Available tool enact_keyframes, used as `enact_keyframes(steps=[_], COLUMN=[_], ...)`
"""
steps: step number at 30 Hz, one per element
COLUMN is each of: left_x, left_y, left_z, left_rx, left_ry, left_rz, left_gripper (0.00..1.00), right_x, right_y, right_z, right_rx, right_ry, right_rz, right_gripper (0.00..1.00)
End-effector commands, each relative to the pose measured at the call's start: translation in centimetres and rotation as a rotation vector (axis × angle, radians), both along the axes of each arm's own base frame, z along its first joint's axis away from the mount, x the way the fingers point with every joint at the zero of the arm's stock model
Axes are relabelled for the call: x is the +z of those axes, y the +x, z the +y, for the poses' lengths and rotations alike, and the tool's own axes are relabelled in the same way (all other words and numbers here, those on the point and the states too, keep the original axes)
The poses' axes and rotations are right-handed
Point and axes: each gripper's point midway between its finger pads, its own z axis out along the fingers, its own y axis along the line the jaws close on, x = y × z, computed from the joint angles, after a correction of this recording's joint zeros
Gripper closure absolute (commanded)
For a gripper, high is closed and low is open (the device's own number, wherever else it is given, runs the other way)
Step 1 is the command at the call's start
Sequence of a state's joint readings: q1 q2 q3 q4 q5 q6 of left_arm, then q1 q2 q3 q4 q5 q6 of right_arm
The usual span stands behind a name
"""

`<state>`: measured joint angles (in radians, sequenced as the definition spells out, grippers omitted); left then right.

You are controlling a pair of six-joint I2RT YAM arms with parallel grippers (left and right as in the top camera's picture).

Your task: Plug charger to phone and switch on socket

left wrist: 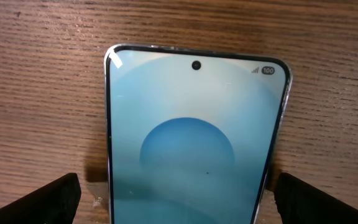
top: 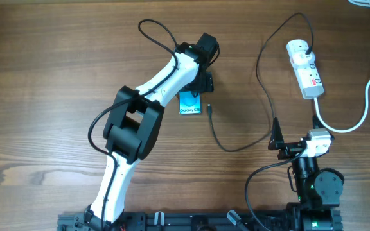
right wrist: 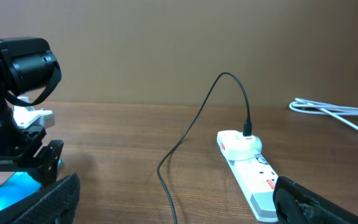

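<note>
I count one phone (left wrist: 194, 143), one charger (top: 220, 138) and one socket (top: 306, 69) on the table (top: 44, 64). My left fingers (left wrist: 55, 202) stand spread either side of the phone; my right fingers (right wrist: 316, 202) are spread too.

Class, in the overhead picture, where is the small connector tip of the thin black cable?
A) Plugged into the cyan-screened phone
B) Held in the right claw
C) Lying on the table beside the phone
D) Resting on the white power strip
C: the small black connector tip of the thin black charger cable lies on the brown wooden table beside the flat cyan-screened phone, a gap between them.
</note>
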<state>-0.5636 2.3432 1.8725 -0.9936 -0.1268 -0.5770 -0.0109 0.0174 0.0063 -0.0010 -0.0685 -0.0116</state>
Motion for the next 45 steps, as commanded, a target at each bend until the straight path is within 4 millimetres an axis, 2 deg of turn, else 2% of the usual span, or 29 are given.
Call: enact_keyframes(steps=[1,7,17,29,36,45], left_x=[-2.3,-3.8,-3.8,-3.8,-3.8,-3.8], left_y=[-1.5,-2.7,-3.9,-3.5,-3.6,-3.7], left_z=[0.5,0.4,0.9,0.7,0.7,0.8], left_rx=[-0.02,-0.064,-0.126,-0.121,-0.099,-0.099], left_ry=[0.007,-0.016,0.004,-0.004,-0.005,-0.002], left_rz=[0.058,0.099,0.156,0.14,0.141,0.147], left_gripper=[0.0,0.0,0.0,0.0,0.11,0.16], right_x=[0.1,0.1,0.1,0.1,0.1,0.1], right_y=[0.0,0.0,0.0,0.0,0.0,0.0], right_z=[-0.2,-0.2,-0.2,-0.2,-0.2,-0.2], right_rx=[-0.012,-0.012,-0.012,-0.012,-0.012,-0.012], right_ry=[0.014,0.014,0.014,0.014,0.014,0.014], right_rz=[-0.006,-0.006,-0.006,-0.006,-0.006,-0.006], right_gripper=[0.0,0.0,0.0,0.0,0.0,0.0])
